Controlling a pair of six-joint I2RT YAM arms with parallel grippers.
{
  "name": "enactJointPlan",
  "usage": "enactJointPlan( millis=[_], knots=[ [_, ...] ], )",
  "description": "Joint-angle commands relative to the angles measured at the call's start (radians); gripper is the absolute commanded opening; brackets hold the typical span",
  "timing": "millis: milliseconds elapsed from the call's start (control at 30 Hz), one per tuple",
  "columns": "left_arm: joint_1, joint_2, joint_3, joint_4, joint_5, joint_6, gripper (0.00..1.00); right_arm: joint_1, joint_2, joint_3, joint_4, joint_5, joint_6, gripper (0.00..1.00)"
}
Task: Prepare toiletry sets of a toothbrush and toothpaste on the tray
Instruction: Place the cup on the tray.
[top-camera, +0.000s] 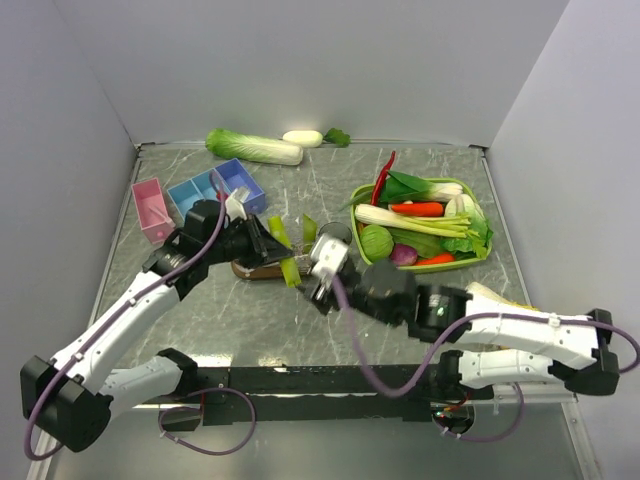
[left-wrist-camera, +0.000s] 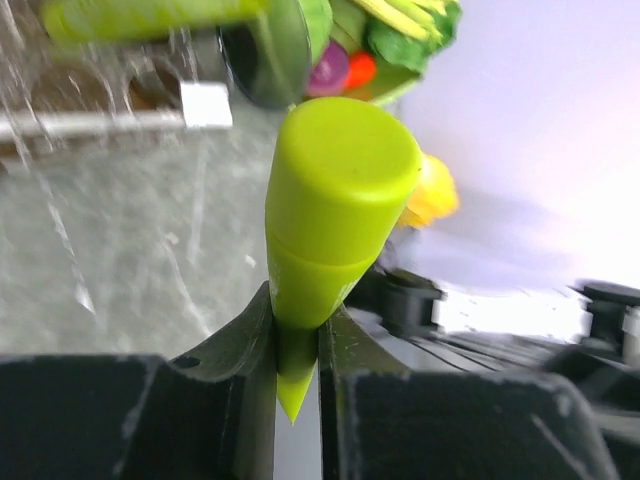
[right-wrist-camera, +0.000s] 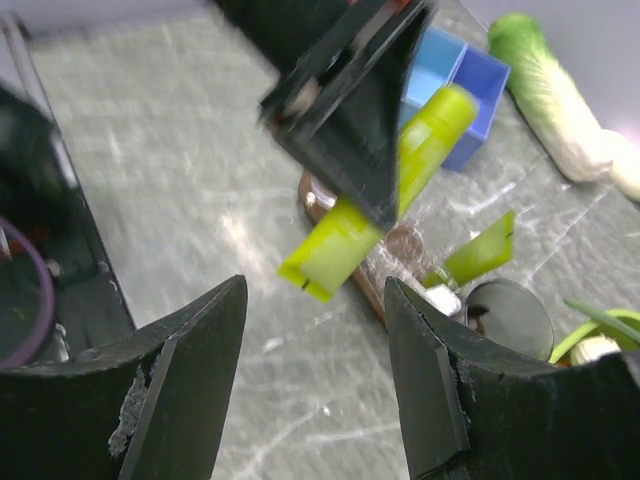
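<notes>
My left gripper (top-camera: 272, 243) is shut on a light-green toothpaste tube (top-camera: 288, 262), pinching its flat tail, and holds it over the middle of the dark wooden tray (top-camera: 248, 270). The left wrist view shows the tube (left-wrist-camera: 335, 210) clamped between the jaws (left-wrist-camera: 297, 345). My right gripper (top-camera: 318, 285) is open and empty by the front edge of the tray; in its wrist view (right-wrist-camera: 315, 330) the held tube (right-wrist-camera: 335, 250) hangs ahead. A second toothpaste (right-wrist-camera: 480, 250) leans by a dark tumbler (right-wrist-camera: 510, 315). A white toothbrush (left-wrist-camera: 100, 122) lies beyond the tube.
A blue compartment box (top-camera: 215, 190) and a pink box (top-camera: 152, 208) stand at the back left. The lime-green vegetable basket (top-camera: 482, 208) is at the right. A cabbage (top-camera: 255, 147) and a white radish (top-camera: 302, 138) lie by the back wall.
</notes>
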Motion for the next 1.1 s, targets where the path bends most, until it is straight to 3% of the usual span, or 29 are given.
enactJointPlan(
  millis=[0,133,333,700,1067],
  knots=[
    [0.048,-0.092,-0.079,0.083,0.163,-0.214,0.01,0.165,0.03,-0.088,0.136,0.302,-0.137,0.64],
    [0.059,-0.124,-0.134,0.096,0.194,-0.282,0.02,0.261,0.076,-0.131,0.256,0.444,-0.234,0.63],
    [0.06,-0.14,-0.133,0.078,0.223,-0.332,0.03,0.288,0.093,-0.183,0.362,0.438,-0.285,0.57],
    [0.06,-0.118,-0.087,0.029,0.199,-0.315,0.02,0.328,0.165,-0.18,0.376,0.415,-0.286,0.56],
    [0.06,-0.115,-0.077,0.015,0.199,-0.322,0.02,0.278,0.239,-0.188,0.42,0.526,-0.302,0.56]
  ],
)
